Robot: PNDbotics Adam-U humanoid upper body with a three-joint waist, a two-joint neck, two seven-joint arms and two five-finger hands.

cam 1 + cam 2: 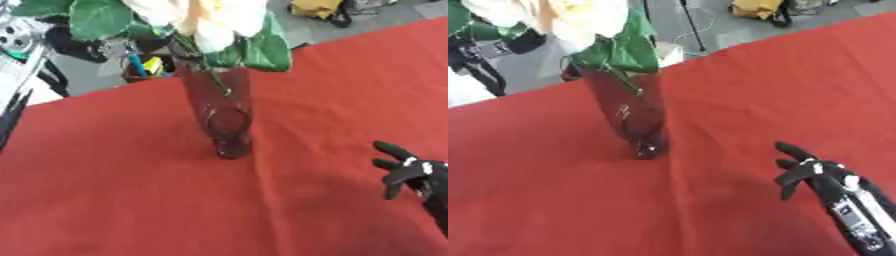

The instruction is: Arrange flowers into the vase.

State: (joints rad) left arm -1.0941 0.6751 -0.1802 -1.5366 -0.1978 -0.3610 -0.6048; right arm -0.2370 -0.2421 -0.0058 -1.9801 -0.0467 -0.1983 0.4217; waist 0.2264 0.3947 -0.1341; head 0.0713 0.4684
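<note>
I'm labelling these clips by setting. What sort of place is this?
Probably a lab or workshop, staged for a demo: a red cloth covers the table, a vase of flowers stands on it, and gear and cables lie on a bare grey floor behind.

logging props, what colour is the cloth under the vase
Red tablecloth, plain; clearest in the left eye view.

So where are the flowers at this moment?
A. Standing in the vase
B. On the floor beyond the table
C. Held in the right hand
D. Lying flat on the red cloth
A: the flowers stand with their stems down inside the vase, while the right hand is open, apart from it, holding nothing.
</note>
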